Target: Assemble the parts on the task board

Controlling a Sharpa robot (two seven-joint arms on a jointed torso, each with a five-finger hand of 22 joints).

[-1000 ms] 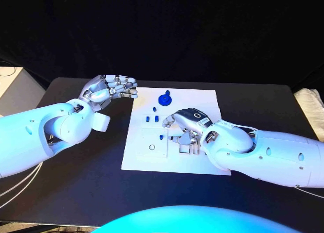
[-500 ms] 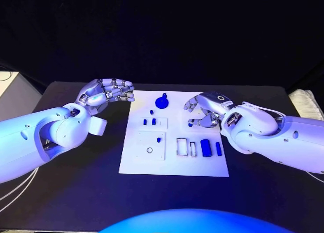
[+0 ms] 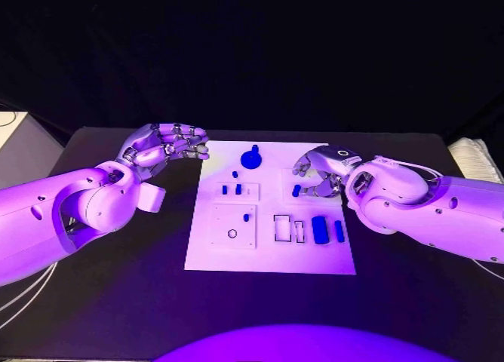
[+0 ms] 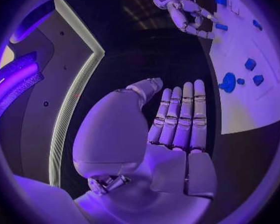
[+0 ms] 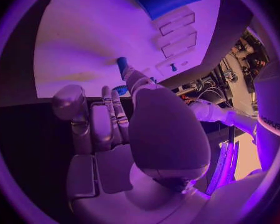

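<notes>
While the right hand hovers over 1 small blue part on the task board, it should lower squarely; the left hand rests curled, grasping nothing.

The black table carries the white task board, which lies flat at its middle, reaching close to the far edge. Small blue parts sit on the board, mostly across its far half.
</notes>
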